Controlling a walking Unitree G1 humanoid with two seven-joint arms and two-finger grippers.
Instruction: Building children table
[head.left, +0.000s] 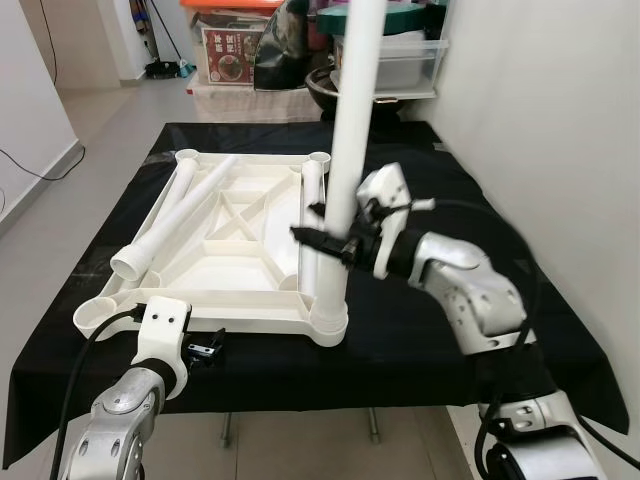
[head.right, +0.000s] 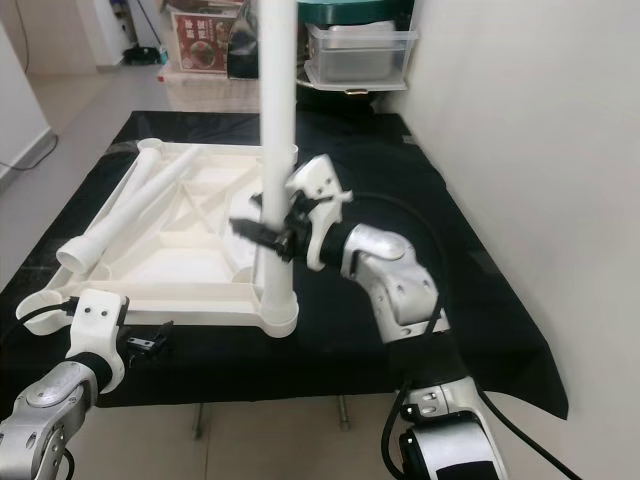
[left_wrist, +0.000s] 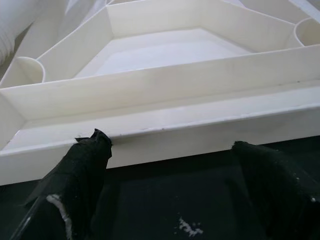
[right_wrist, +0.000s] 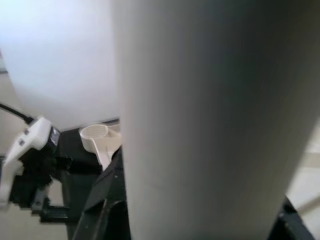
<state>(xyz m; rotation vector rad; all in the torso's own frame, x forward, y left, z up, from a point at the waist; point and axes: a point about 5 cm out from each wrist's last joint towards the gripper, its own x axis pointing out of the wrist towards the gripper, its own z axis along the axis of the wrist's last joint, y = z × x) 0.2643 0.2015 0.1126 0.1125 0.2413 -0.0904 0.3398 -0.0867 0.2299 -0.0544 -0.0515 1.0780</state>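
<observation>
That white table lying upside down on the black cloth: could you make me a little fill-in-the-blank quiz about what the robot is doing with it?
1. The right hand grips a white leg that stands ____ in a corner socket of the tabletop.
2. The tabletop lies on a ____ cloth.
3. The left hand hovers with fingers ____ beside the tabletop's near edge.
4. Three spare legs lie ____ the upturned tabletop.

Missing words: upright; black; open; inside
</observation>
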